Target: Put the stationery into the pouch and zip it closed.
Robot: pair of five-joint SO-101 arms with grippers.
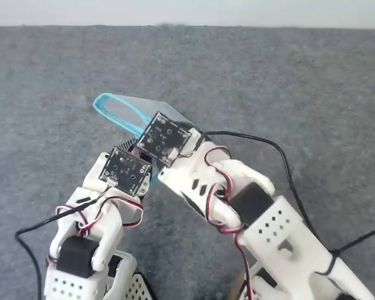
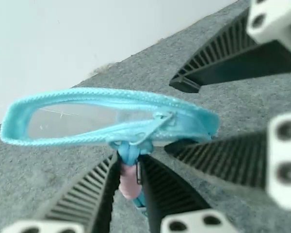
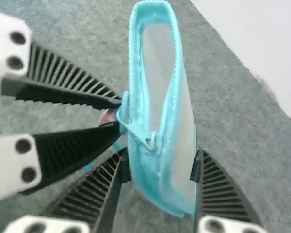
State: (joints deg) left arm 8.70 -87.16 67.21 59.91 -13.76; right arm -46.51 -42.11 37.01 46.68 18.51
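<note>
Item: flat soft pouch (image 1: 122, 111) with turquoise fabric binding and clear plastic sides.
Location: held off the grey carpet-like surface (image 1: 300, 81), between the two arms' front ends, its long edge running away from them.
Contents: cannot tell; no stationery can be made out through the clear side.
Zip: small turquoise zip slider (image 2: 160, 118) sits near the held end, with a turquoise cord pull tab (image 2: 128, 150) trailing from it. Whether the teeth are fully closed cannot be told.
Left hand (image 2: 129, 158): pinched tight on the pull tab. A small pink piece (image 2: 128, 182) shows between its black ribbed fingers, but what it is cannot be told.
Right hand (image 3: 160, 162): partly open, with one jaw against each flat side of the pouch's near end, not yet clamping it.
Handling, judged: light and limp. The clear film is likely slippery and buckles under a pull, so the body needs bracing while the slider travels.
Grip points, judged: the pull tab for the slider, and the stitched binding or end seam for the body, rather than the bare film.
Surroundings: black cable (image 1: 281, 156) looping off the right arm onto the surface; white wall (image 2: 63, 39) beyond.
Obstructions, judged: the two hands crowd each other at one end of the pouch, leaving the slider little room there.
</note>
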